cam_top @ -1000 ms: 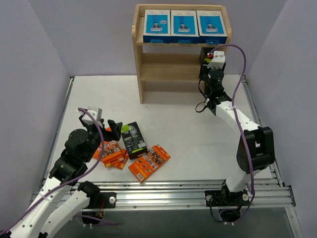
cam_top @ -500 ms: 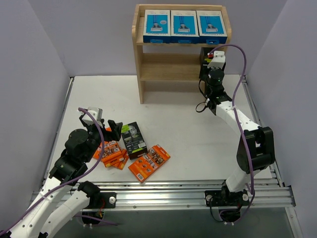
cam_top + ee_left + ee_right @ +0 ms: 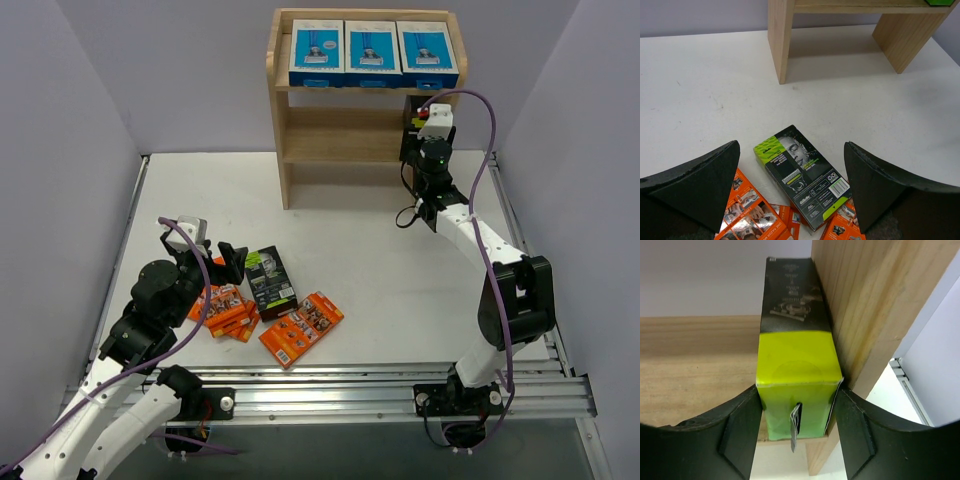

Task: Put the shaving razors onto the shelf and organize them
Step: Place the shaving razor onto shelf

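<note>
**Right fingers bracket a razor box on the shelf; left fingers hang open over the pile**

Your right gripper (image 3: pixel 796 396) has its black fingers beside both long sides of the shelved black-and-lime box (image 3: pixel 795 360). You cannot tell whether they are pressing it or only flanking it. That cardboard carton stands on edge on a tier below the top one of the pale, straight-grained wooden shelf (image 3: pixel 340 117). Its glossy lime end faces the wrist camera and its side is hard against the right upright.

Three blue-and-white boxes (image 3: pixel 370 52) sit side by side on the top tier.

Your left gripper (image 3: pixel 791 147) is spread wide with nothing between its fingers. It hovers over the flat black-and-lime box (image 3: pixel 802 177), which lies face up on the white worktop (image 3: pixel 400 270). The thin orange packs (image 3: pixel 300 328) are scattered just beside that box, and some overlap.
</note>
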You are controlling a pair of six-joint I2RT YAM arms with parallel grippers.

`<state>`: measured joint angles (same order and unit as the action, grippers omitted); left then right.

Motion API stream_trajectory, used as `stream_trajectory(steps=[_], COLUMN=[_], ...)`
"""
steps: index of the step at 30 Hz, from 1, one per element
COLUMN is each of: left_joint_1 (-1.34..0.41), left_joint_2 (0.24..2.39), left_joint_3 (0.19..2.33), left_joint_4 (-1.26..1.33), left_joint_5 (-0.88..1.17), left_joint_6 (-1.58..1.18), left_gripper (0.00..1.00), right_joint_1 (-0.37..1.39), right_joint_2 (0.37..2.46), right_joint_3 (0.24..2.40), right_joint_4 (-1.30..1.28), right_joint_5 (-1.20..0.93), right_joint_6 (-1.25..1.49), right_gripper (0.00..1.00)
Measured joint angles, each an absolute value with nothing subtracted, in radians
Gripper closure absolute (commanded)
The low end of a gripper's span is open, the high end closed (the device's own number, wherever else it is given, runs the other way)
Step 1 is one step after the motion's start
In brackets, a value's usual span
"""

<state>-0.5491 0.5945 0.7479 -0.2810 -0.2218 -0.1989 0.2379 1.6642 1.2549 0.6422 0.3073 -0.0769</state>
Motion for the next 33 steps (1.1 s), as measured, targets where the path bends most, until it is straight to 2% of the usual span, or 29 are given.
stream_trajectory(steps=[16, 25, 33], left_joint_1=[-0.549, -0.549, -0.549], left_joint_2=[0.593, 0.593, 0.595], left_joint_3=[0.748, 0.748, 0.748], left_joint_4=[-0.281, -0.282, -0.282], left_joint_5=[-0.221, -0.219, -0.219], left_joint_6=[-0.199, -0.199, -0.199], left_gripper=[0.06, 0.06, 0.06], right_joint_1=[0.238, 0.225, 0.215], right_joint_2=[1.655, 1.607, 1.55], right_joint_3=[1.255, 1.253, 1.219], right_joint_4=[0.566, 0.499, 0.458], right_joint_5=[0.294, 0.325, 0.328], right_joint_6=[-0.07, -0.066, -0.064], right_gripper=[0.43, 0.34, 0.33])
